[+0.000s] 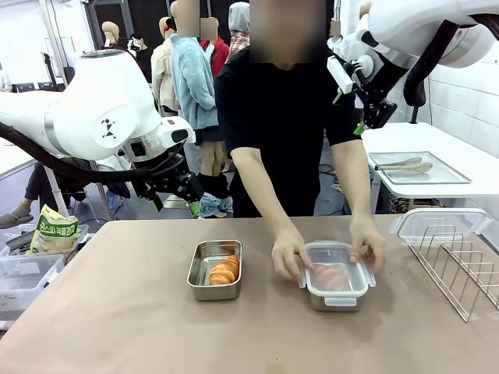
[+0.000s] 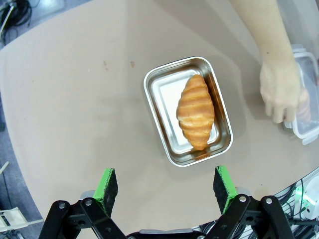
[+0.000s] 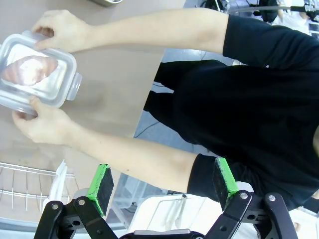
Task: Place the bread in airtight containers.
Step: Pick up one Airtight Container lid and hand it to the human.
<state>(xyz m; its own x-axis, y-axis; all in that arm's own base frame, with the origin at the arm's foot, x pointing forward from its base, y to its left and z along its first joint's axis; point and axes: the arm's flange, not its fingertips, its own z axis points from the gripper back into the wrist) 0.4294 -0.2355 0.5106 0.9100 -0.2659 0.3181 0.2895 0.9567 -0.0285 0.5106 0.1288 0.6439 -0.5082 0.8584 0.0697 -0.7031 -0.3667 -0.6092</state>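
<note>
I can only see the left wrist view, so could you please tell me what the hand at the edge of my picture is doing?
Observer: The person's right hand and left hand hold a clear lid on the second container.
Operator: Thank you. Is there bread in it?
Observer: Yes, one roll shows through that lid.
Operator: Is a lid at hand for my open container?
Observer: What looks like a spare lid lies on the wire rack at the table's right side.
</note>
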